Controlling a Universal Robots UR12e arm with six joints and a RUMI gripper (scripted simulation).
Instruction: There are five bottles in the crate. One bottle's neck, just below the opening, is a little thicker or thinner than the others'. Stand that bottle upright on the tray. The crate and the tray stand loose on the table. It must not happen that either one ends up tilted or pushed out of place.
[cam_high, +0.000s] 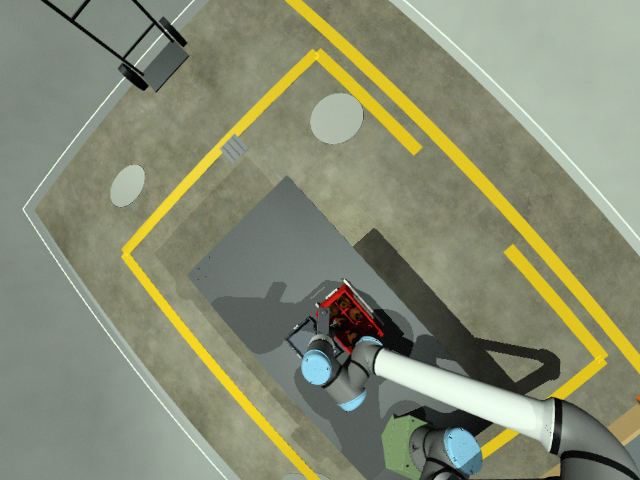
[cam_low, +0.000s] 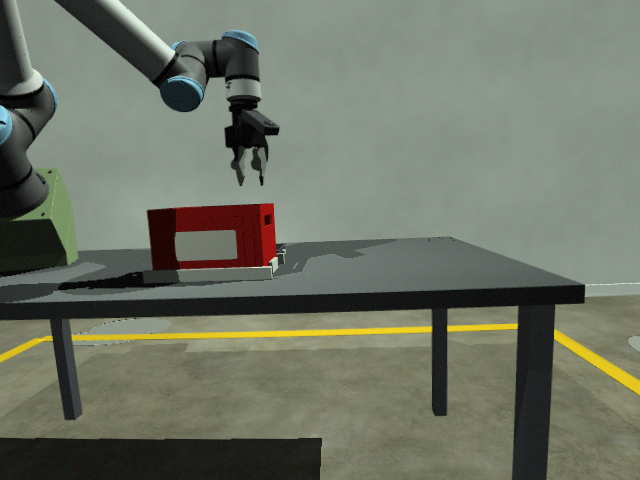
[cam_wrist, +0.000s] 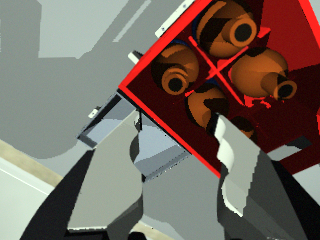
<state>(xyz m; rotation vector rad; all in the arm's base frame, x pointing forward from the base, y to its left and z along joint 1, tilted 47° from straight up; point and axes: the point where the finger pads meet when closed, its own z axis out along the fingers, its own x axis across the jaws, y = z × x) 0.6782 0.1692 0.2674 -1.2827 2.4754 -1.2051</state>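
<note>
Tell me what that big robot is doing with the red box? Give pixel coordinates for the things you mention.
The robot's gripper (cam_low: 251, 183) (cam_wrist: 176, 112) hangs above the red crate (cam_low: 206, 217) (cam_wrist: 170, 131), its fingers partly open with nothing between them. Brown bottles (cam_wrist: 260, 72) are inside the crate. One of them should end up standing on the tray (cam_high: 305, 338) (cam_wrist: 162, 150) next to it, but no bottle stands there in the part we can see.
</note>
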